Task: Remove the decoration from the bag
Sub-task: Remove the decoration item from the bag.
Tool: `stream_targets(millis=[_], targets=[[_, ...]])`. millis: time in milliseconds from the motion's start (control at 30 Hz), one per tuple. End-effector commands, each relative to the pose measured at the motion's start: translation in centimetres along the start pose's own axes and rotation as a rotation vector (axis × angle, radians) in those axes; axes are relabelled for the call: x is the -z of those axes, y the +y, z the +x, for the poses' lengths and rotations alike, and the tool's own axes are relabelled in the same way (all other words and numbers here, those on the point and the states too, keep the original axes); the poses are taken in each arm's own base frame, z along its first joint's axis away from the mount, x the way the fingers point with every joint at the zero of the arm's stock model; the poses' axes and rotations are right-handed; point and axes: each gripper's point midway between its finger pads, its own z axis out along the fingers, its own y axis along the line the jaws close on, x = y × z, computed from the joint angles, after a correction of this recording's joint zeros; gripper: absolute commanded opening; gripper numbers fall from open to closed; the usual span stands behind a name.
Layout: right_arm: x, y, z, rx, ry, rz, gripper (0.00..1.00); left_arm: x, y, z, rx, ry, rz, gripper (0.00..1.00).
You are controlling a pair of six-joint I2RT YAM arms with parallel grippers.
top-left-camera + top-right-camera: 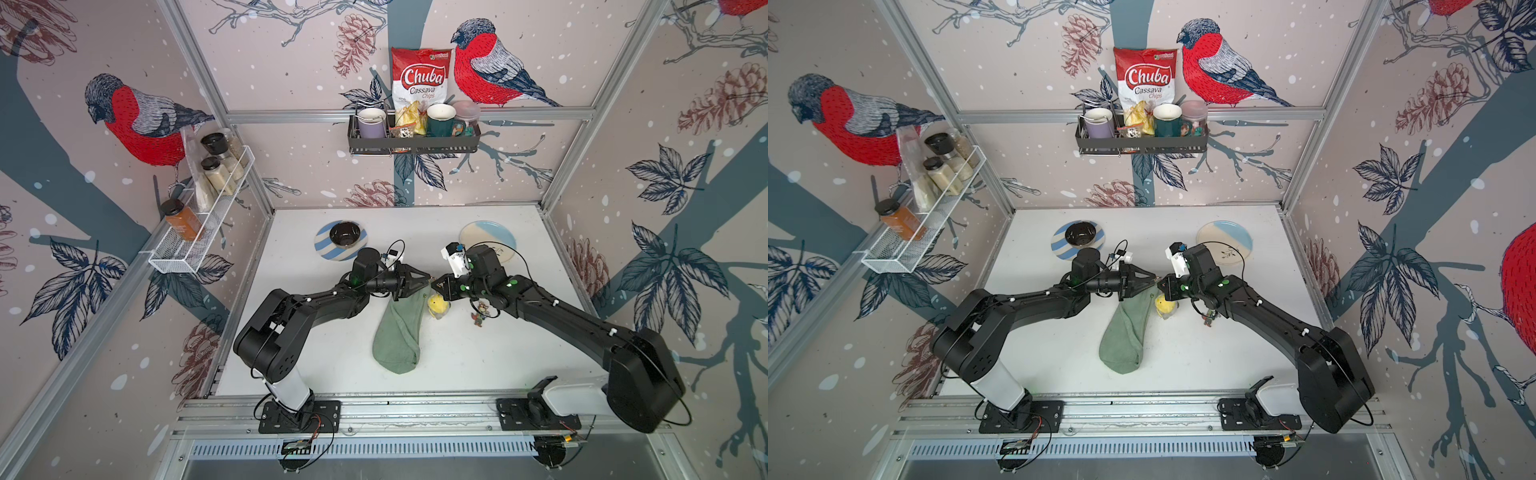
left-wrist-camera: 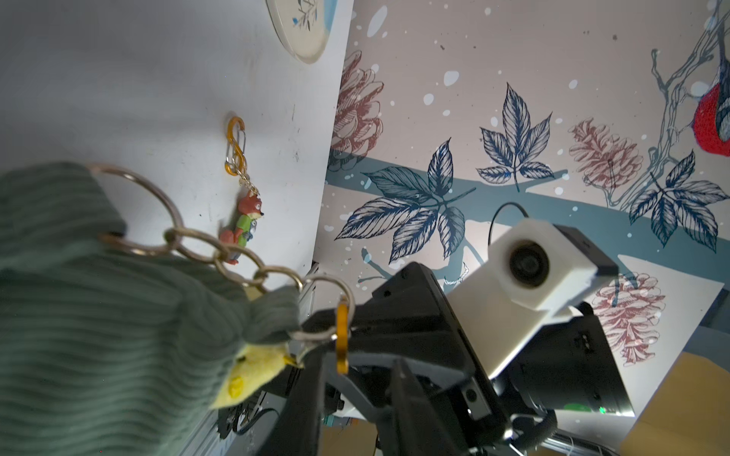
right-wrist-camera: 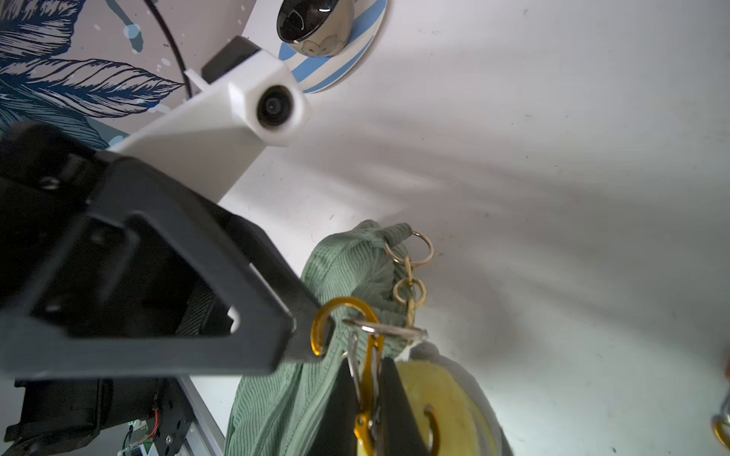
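Green bag (image 1: pixel 395 336) lies mid-table, long axis 12 to 6 o'clock. At its 12 o'clock end the right gripper (image 3: pixel 368 367) clenches the clip (image 2: pixel 342 347) on the chick (image 1: pixel 438 306). The left gripper (image 1: pixel 426 280) points in from 9 o'clock, jaws' state unclear.

Site type: robot test cell in lab, dressed as kitchen.
- Enclosure was aluminium frame (image 1: pixel 291 114); walls (image 1: pixel 291 54) carried bullfinch-and-pinecone print.
- Left arm (image 1: pixel 316 301) and right arm (image 1: pixel 561 318) were mounted on slotted base rail (image 1: pixel 415 409) at edge of white tabletop (image 1: pixel 478 353).
- Kitchen props: wire rack (image 1: pixel 199 237) held spice jars (image 1: pixel 183 218); black shelf (image 1: pixel 415 143) held mugs (image 1: pixel 371 122) and chips bag (image 1: pixel 419 83); striped plate (image 1: pixel 322 249) with bowl (image 1: pixel 345 234) and pale plate (image 1: pixel 494 237) sat on tabletop.
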Motion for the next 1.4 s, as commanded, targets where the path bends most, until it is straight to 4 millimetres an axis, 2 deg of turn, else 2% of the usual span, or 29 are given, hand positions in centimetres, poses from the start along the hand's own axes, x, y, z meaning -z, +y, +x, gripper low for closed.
stream_targets(millis=[0,100,200,267,367,533,667,800,933,1000,1033,1133,1300,1367], targets=[[-0.2,-0.7,0.1,0.014,0.003,0.04,0.0,1.2,-0.9,-0.5,-0.073,0.0,-0.016,0.43],[-0.2,-0.9,0.5,0.052,0.025,0.06,0.0,2.4,-0.4,-1.4,-0.124,-0.024,-0.098,0.52],[-0.3,-0.4,0.7,0.09,0.045,0.054,0.0,2.3,0.0,-2.1,-0.183,-0.016,-0.195,0.57],[-0.2,0.1,1.0,0.123,0.061,0.043,0.0,1.4,0.1,-2.5,-0.209,0.003,-0.216,0.59],[0.0,1.0,1.7,0.174,0.093,0.013,0.0,-0.4,1.6,-2.6,-0.195,0.03,-0.226,0.61],[0.7,1.8,2.1,0.234,0.094,-0.027,0.0,-4.4,1.4,-2.0,-0.118,0.071,-0.078,0.64],[0.7,2.0,2.3,0.253,0.098,-0.04,0.0,-6.1,0.9,-1.4,-0.041,0.093,0.038,0.63],[0.5,1.3,2.5,0.26,0.111,-0.007,0.0,-6.1,1.0,-0.6,-0.032,0.115,0.054,0.51],[0.7,0.6,2.6,0.252,0.121,0.017,0.0,-5.4,0.0,-0.4,-0.012,0.117,0.115,0.2],[0.9,0.5,2.8,0.237,0.133,0.024,0.0,-4.7,-0.5,-1.3,0.011,0.087,0.153,0.03],[1.1,0.4,3.0,0.222,0.141,0.03,0.0,-4.2,-0.5,-2.0,0.024,0.06,0.163,0.0],[1.6,0.4,3.8,0.159,0.164,0.04,0.0,-2.9,-0.3,-3.4,0.017,-0.015,0.156,0.0],[1.0,-1.2,5.1,0.006,0.216,0.127,0.0,-2.7,-0.9,-3.2,-0.038,-0.045,0.126,0.0],[0.4,-1.2,4.9,-0.06,0.207,0.13,0.0,-2.6,-0.7,-3.0,-0.043,-0.055,0.114,0.0]])
